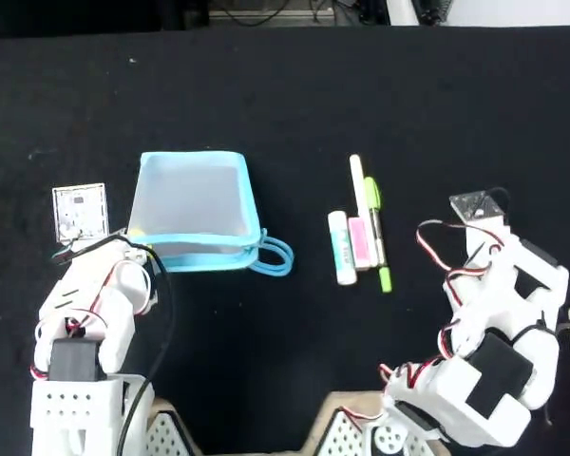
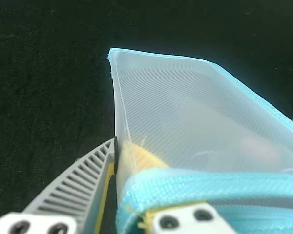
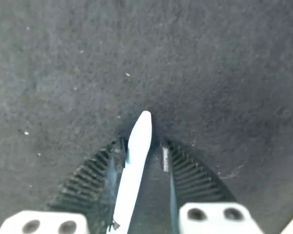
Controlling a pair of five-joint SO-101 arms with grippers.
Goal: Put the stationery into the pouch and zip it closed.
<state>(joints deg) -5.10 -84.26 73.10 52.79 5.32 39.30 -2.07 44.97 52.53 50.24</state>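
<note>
The left gripper [image 2: 117, 147] is clamping its fingers shut on the near corner of the pale blue pouch [image 1: 195, 204], which is lying on the black counter [image 1: 294, 104] with its zip edge facing the arms. The 4 stationery pieces [image 1: 359, 239] are lying side by side between the pouch and the right gripper [image 3: 141, 146], well apart from both. The right gripper is down at the counter around a white stick with its fingers slightly apart.

Black felt-like table cover [image 1: 408, 104], dark cables [image 1: 266, 13] and a pale strip [image 1: 513, 11] beyond its far edge
</note>
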